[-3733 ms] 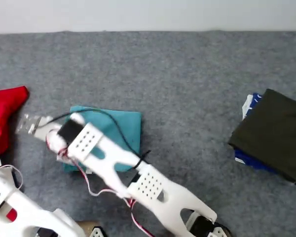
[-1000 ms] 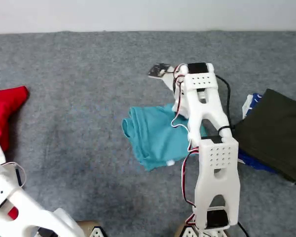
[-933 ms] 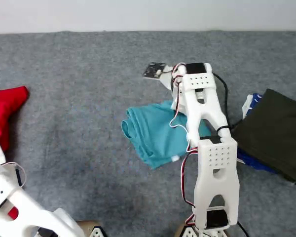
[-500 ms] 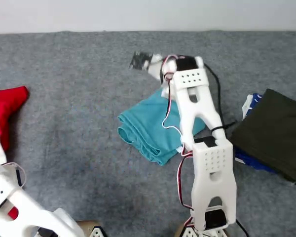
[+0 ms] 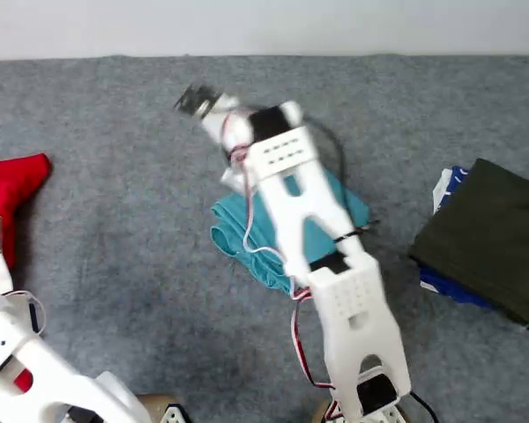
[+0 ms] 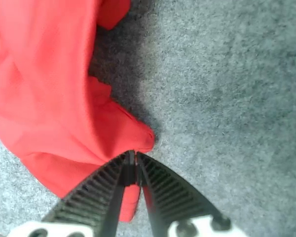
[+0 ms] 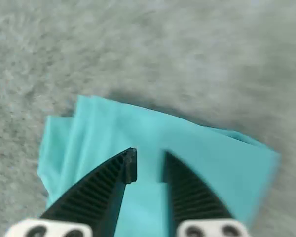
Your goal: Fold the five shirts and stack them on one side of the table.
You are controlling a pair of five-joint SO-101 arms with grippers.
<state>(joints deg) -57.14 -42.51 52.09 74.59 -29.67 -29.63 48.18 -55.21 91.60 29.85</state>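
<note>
A folded teal shirt [image 5: 247, 240] lies mid-table, partly under my right arm. My right gripper [image 5: 194, 100] hangs over the shirt, near its far left edge. In the right wrist view that gripper [image 7: 149, 165] is open above the teal shirt [image 7: 197, 163], with nothing between its fingers. A crumpled red shirt [image 5: 11, 201] lies at the table's left edge. My left gripper [image 6: 133, 163] is shut and empty above the red shirt [image 6: 44, 98]. At the right edge, a dark olive shirt [image 5: 487, 236] tops a stack with a blue shirt [image 5: 443, 284] beneath it.
Grey carpet-like cloth [image 5: 115, 115] covers the table up to a pale wall at the back. A white edge [image 5: 443, 189] shows in the stack behind the olive shirt. The left arm's base [image 5: 35, 379] fills the near left corner.
The right arm dragged the teal shirt from left of centre to the middle, let go, and swung its gripper toward the back left. The left arm and red shirt stayed put.
</note>
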